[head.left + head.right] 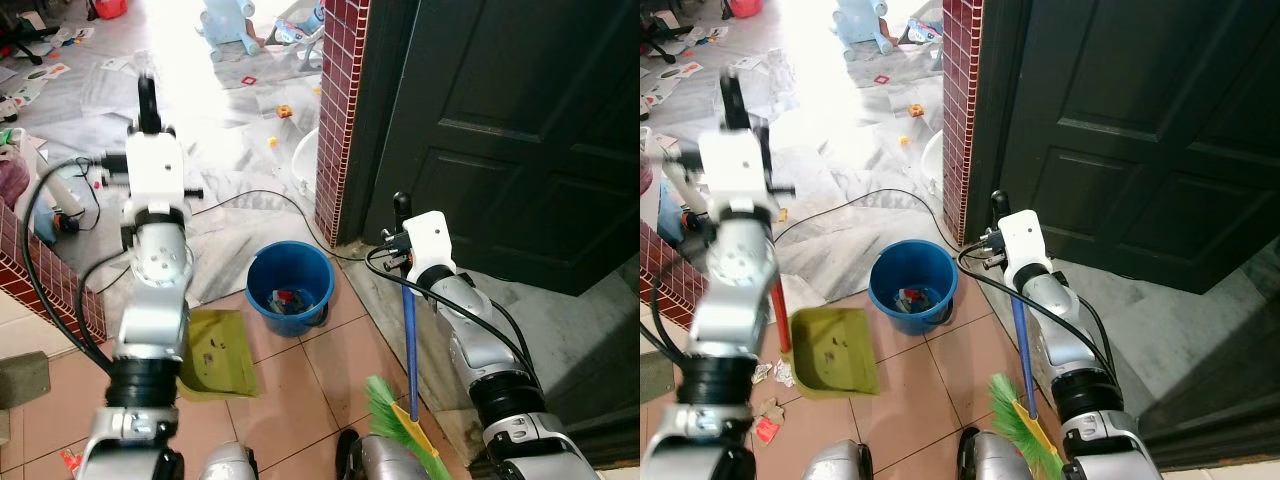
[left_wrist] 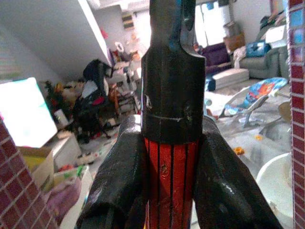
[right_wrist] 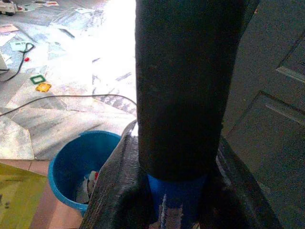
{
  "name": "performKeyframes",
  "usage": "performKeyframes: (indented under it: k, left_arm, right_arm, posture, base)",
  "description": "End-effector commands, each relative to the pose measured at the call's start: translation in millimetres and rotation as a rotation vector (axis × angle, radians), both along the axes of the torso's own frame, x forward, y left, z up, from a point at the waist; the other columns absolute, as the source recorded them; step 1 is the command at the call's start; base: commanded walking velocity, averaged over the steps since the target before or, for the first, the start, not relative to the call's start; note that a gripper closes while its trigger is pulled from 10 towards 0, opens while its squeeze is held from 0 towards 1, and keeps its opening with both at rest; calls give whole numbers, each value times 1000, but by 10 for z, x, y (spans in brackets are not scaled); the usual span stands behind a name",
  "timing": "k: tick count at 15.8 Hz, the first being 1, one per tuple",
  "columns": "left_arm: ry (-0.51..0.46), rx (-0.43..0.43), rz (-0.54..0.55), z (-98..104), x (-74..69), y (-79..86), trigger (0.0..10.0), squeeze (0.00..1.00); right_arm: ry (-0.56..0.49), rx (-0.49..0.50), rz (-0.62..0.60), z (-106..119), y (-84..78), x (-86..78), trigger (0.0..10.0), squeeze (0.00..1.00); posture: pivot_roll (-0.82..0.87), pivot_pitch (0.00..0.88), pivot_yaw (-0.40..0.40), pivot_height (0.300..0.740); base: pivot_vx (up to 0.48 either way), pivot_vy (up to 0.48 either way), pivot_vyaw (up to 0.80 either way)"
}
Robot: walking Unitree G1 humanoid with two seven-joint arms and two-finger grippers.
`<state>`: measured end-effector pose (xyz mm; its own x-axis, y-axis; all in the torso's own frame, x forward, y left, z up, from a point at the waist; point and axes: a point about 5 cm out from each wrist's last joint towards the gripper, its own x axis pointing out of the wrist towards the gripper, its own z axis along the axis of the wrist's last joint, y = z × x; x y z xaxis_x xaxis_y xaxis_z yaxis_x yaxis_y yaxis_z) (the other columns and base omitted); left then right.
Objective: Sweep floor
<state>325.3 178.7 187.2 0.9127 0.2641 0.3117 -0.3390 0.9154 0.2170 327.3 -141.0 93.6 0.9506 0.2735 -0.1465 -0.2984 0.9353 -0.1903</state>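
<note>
Right gripper (image 3: 176,191) fingers clamping blue broom (image 1: 408,350) handle, holding it upright, green bristles near feet. Left gripper (image 2: 169,186) fingers clamping red-handled yellow dustpan (image 1: 835,350), resting it flat on floor beside blue bucket (image 1: 290,285), likely readying for debris.

Silver arms (image 1: 150,300), black cables (image 1: 45,290)

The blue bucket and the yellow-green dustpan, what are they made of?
Blue bucket: probably plastic; the colour is solid and even and the wall is smooth with a rolled rim. Dustpan: likely plastic too, a thin smooth yellow-green tray speckled with dirt. Its red handle, clamped in the left gripper, looks ribbed; the material is unclear.
</note>
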Motion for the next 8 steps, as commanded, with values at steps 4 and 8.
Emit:
performKeyframes:
  k: [4,8]
  left_arm:
    - [119,-154,39,-329,-74,15,10000,0]
    - [148,-194,-19,-378,-97,-176,10000,0]
  right_arm:
    - [-59,60,36,98,72,-1,10000,0]
    - [-90,107,60,158,161,-3,10000,0]
  posture:
    - [-56,105,-3,740]
    - [-50,107,8,740]
  base:
    - [0,73,0]
    - [0,480,0]
